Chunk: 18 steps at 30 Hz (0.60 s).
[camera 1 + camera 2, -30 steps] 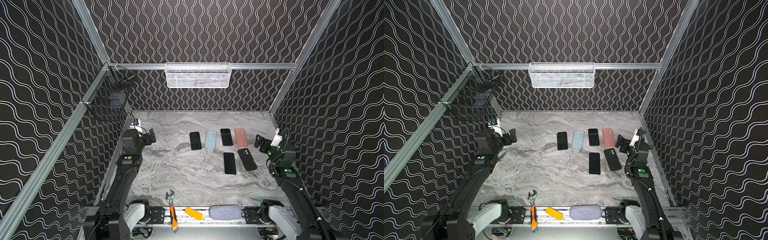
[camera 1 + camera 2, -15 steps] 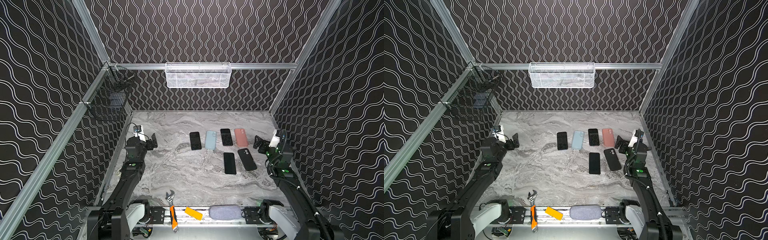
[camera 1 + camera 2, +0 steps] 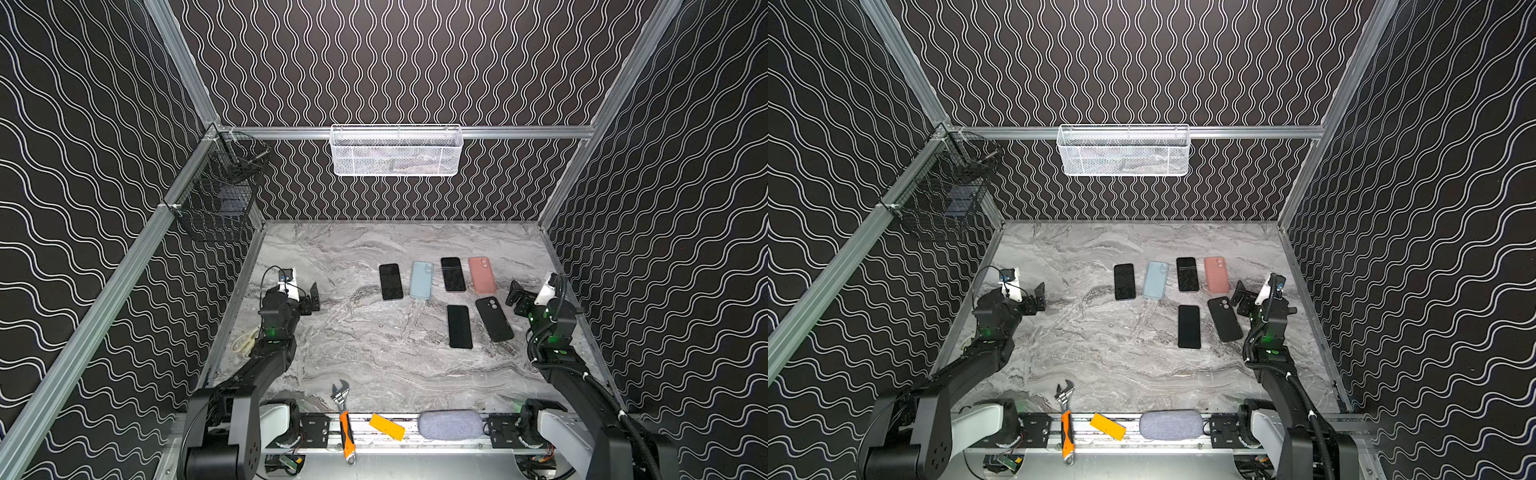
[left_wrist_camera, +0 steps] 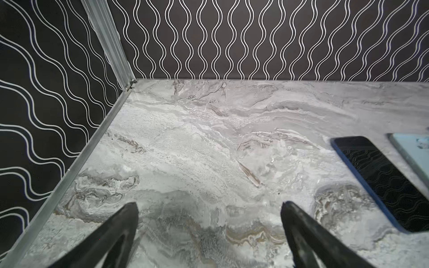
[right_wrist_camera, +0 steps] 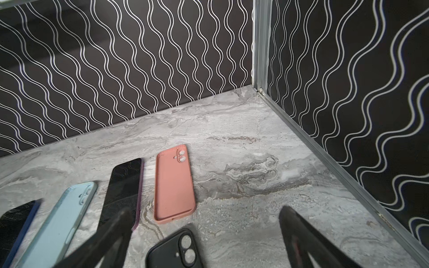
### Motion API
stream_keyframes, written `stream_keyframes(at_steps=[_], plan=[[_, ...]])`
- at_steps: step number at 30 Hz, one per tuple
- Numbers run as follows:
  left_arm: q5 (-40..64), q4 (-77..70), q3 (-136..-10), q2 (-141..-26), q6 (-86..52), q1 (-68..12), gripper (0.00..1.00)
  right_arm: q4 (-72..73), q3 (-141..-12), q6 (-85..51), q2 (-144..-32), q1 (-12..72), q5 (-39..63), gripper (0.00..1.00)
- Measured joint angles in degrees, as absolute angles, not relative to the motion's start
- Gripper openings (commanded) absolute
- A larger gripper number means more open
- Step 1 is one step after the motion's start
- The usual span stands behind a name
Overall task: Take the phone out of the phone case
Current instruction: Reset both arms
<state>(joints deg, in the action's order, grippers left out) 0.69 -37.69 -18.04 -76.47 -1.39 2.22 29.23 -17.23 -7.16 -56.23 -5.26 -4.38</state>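
Six flat things lie on the marble table right of centre. In the back row are a dark phone with a blue edge (image 3: 390, 281) (image 4: 380, 181), a light blue case (image 3: 421, 279) (image 5: 60, 222), a dark phone with a purple edge (image 3: 453, 274) (image 5: 123, 185) and a pink case (image 3: 482, 274) (image 5: 174, 185) lying hollow side up. Nearer lie a black phone (image 3: 459, 326) and a black case (image 3: 494, 319) (image 5: 174, 250). My left gripper (image 3: 313, 297) (image 4: 209, 208) stands open over bare table at the left. My right gripper (image 3: 515, 299) (image 5: 204, 213) is open, just right of the black case.
A wrench with an orange handle (image 3: 344, 411), a yellow block (image 3: 386, 426) and a grey pouch (image 3: 451, 424) lie along the front rail. Scissors (image 3: 245, 343) lie by the left wall. A white mesh basket (image 3: 397, 151) and a black wire basket (image 3: 216, 203) hang on the walls.
Both arms have sunk lower towards the table, the left one more than the right. Both grippers stay open. The phones and cases have not moved.
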Motion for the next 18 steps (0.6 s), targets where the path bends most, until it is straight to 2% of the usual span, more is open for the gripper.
stream_keyframes(at_steps=[18], plan=[[0.6, -54.3, -17.9, -88.8, -1.4, 2.2, 0.99, 54.3, -11.0, -3.8, -75.4, -5.2, -2.2, 1.00]])
